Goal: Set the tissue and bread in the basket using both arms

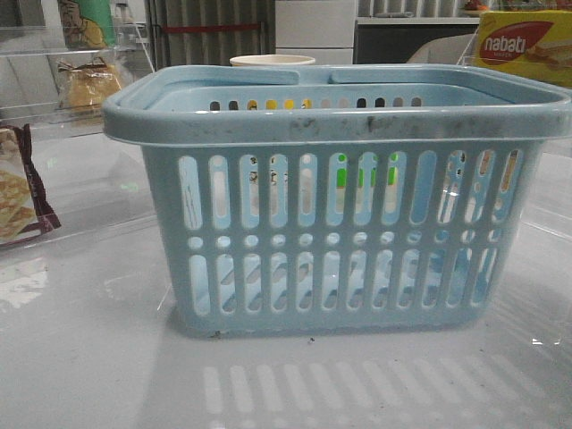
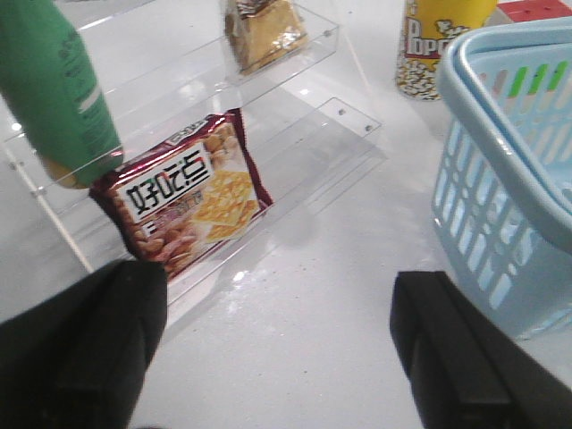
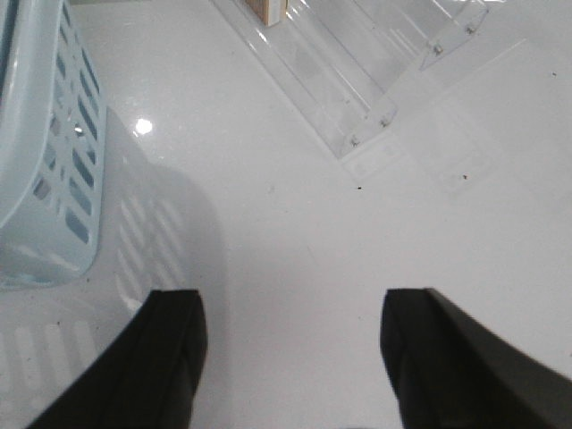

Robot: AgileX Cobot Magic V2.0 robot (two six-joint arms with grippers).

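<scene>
The light-blue basket (image 1: 340, 241) stands in the middle of the table, filling the front view. It also shows in the left wrist view (image 2: 509, 179) and the right wrist view (image 3: 45, 161). The bread (image 1: 85, 85), golden-brown in clear wrap, sits on a clear shelf at the far left; in the left wrist view (image 2: 264, 31) it lies on the upper step. The tissue is out of view. My left gripper (image 2: 277, 295) is open and empty over bare table, left of the basket. My right gripper (image 3: 290, 308) is open and empty over bare table, right of the basket.
A maroon-edged cracker packet (image 2: 183, 201) leans on the clear stepped shelf (image 2: 340, 134) beside a green bottle (image 2: 58, 89). A popcorn can (image 2: 438, 45) stands behind. A second clear shelf (image 3: 357, 80) is on the right. A yellow nabati box (image 1: 523, 40) sits far right.
</scene>
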